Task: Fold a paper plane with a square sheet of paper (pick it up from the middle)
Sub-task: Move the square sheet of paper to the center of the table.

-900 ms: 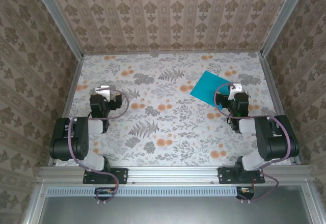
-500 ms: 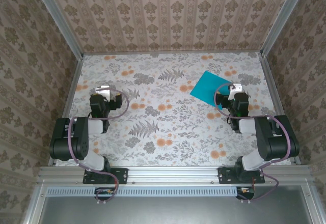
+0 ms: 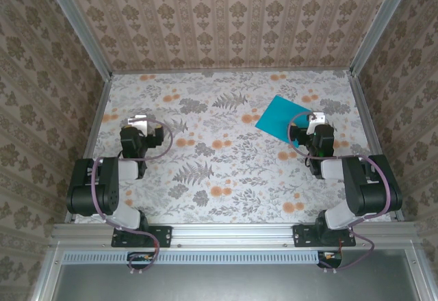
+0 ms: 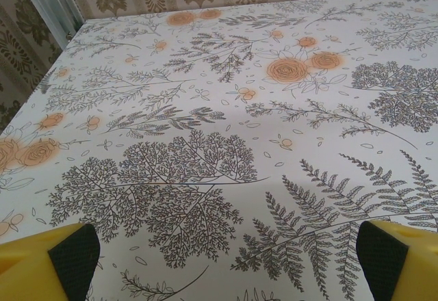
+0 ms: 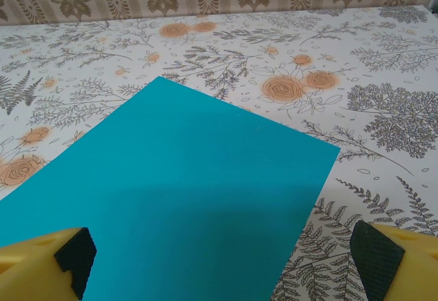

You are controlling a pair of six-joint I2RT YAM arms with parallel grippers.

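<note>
- As the sheet [image 3: 280, 115] lies flat and unfolded on the bench [image 3: 219, 157], just before the right hand [image 3: 316, 118], a pinch may slide off it.
- Both hands stand wide and empty; the left hand [image 3: 139, 120] is well apart from the sheet.

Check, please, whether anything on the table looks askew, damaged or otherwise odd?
Nothing looks damaged. The teal paper sheet lies flat and uncreased, but it is turned at an angle to the edges of the table, partly beneath the open right hand.
</note>
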